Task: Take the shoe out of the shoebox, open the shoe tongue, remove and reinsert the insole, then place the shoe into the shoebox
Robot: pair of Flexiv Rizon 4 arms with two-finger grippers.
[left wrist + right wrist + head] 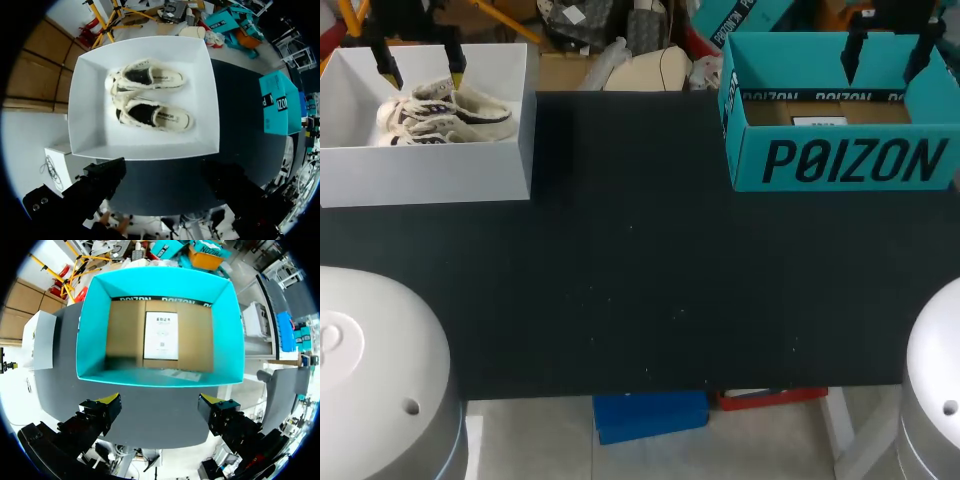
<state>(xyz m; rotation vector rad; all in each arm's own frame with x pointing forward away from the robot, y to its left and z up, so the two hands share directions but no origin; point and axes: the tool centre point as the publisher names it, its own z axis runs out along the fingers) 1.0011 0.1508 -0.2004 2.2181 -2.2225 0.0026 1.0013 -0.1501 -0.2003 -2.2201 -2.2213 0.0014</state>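
Two shoes point(155, 116) inside white shoebox point(145, 152)

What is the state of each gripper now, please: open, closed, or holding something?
Left gripper: open, holding nothing, above the shoes in the white box.
Right gripper: open, holding nothing, above the teal shoebox.

Head camera overlooks your whole table point(640, 260); wrist cameras look down on its far-left white shoebox point(85, 100), far-right teal box point(92, 325).
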